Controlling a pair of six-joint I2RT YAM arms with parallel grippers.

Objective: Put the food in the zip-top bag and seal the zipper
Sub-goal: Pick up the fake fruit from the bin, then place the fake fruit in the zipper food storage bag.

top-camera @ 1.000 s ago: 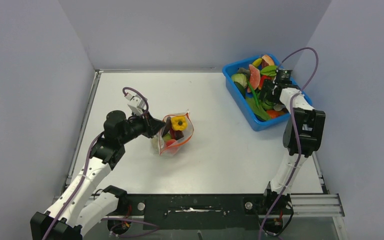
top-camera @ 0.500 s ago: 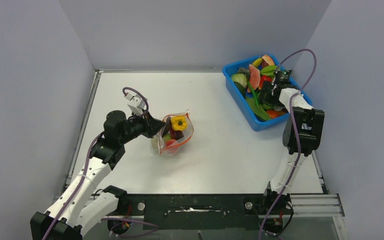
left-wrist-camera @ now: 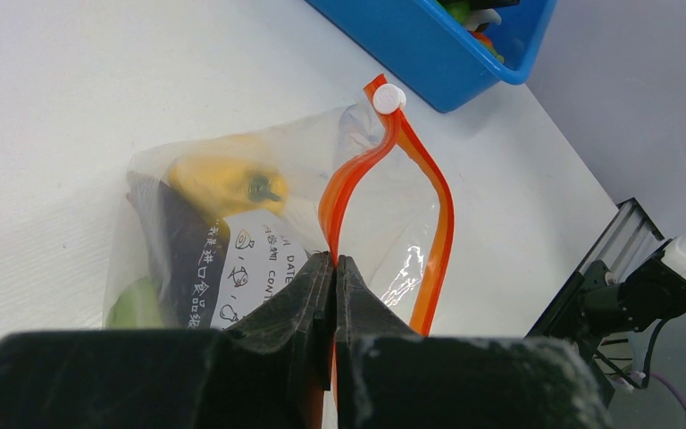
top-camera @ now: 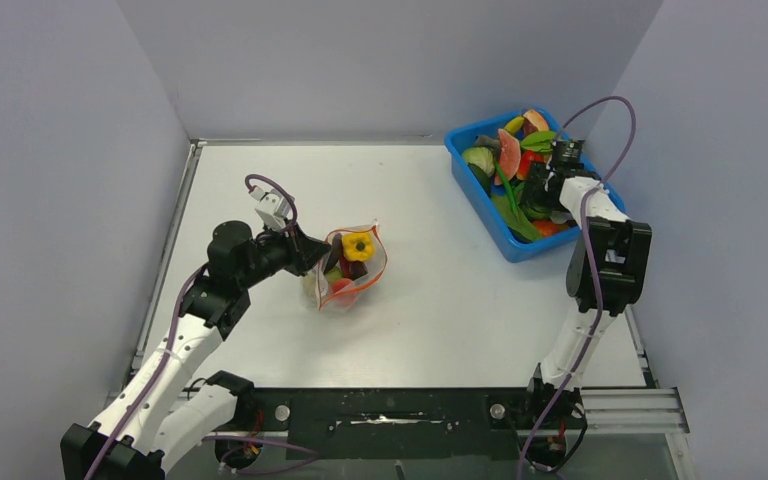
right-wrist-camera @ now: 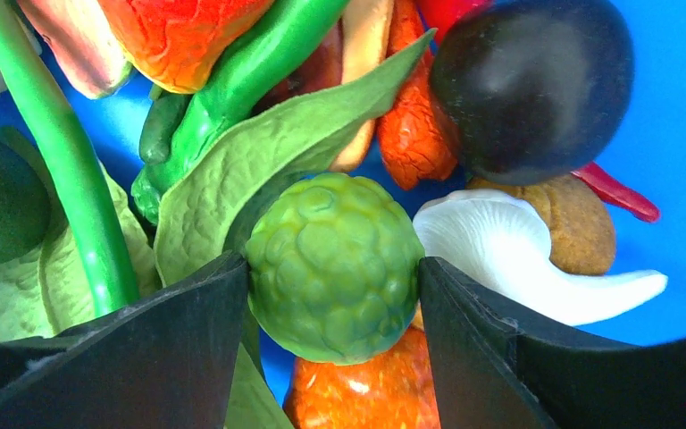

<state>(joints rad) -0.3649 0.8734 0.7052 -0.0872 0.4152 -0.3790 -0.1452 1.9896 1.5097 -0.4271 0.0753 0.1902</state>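
One white surface (top-camera: 440, 300) carries everything. At its far right, a blue plastic tub (left-wrist-camera: 429, 54) is heaped with toy food. Left of centre, a clear crinkly zip-top bag (left-wrist-camera: 232, 179) is held up with its mouth gaping and a yellow toy pepper (left-wrist-camera: 219, 183) inside. Its orange-red zipper strip (left-wrist-camera: 442, 223) is pinched by the tightly pressed left pincer (left-wrist-camera: 333, 268). In the tub, a bumpy green round toy fruit (right-wrist-camera: 335, 268) is clasped on both sides by the right pincer (right-wrist-camera: 333, 277).

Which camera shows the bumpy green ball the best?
The right wrist camera: the green ball sits big and sharp between the fingers of the right tool. From the top camera you see the blue tub, but the ball is too small to pick out. The left wrist camera catches only a corner of the tub.
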